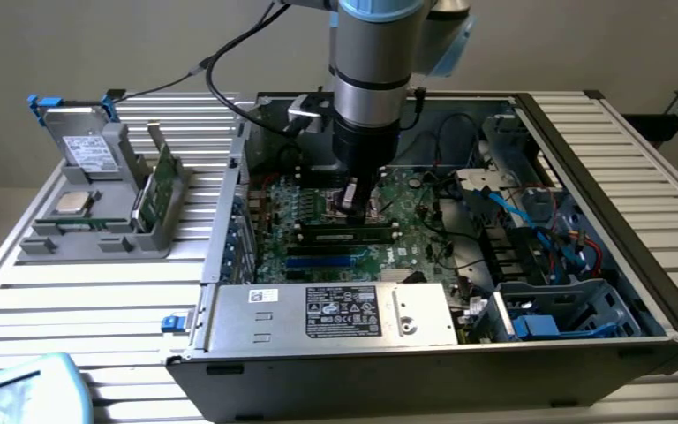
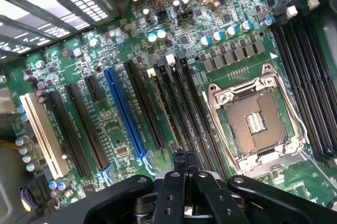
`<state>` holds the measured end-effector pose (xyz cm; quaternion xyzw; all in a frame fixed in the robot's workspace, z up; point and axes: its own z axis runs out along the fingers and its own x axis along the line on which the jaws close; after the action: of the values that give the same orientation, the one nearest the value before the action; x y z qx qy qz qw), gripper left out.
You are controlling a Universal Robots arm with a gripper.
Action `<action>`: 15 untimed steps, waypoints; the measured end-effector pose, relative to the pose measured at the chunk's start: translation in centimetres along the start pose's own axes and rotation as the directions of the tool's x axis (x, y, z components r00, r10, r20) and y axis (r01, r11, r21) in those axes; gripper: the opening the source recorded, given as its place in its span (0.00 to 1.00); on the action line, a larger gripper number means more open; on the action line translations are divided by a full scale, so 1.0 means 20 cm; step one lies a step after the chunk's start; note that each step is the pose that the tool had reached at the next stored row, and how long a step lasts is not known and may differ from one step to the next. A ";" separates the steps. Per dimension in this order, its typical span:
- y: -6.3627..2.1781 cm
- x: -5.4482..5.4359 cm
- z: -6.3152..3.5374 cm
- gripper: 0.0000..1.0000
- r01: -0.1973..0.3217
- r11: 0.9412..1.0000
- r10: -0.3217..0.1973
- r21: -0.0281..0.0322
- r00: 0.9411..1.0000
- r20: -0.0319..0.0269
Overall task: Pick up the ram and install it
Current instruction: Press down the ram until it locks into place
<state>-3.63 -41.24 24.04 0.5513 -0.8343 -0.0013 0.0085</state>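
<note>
At the exterior view's left stood one gray holder carrying one square silver processor chip and one green board stick set on edge, its long axis running toward the back of the table. Right of it sat one open computer case with one silver power supply along its near side and one green motherboard on its floor. The ram, a single stick, lay along a slot at the middle of the motherboard, its long axis running from the exterior view's left to its right, level, with a latch at each end. One arm came straight down from the upper middle of the frame, wrist vertical, and its gripper pointed at the board just behind the ram; whether it touched the stick could not be told. The gripper was clenched with nothing between its fingers. In the wrist view the closed fingertips sat over the long black slots, between one blue slot and one open processor socket, with one white slot beyond the blue one.
</note>
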 end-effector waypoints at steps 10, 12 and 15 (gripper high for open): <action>0.000 0.00 0.012 0.11 -0.181 0.983 0.181 -0.002 0.983 0.002; 0.000 0.00 0.014 0.11 -0.217 0.976 0.217 -0.003 0.976 0.002; 0.000 0.00 0.015 0.11 -0.266 0.964 0.266 -0.004 0.964 0.003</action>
<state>-3.62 -41.23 23.75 0.4342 -0.9008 -0.0025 0.0082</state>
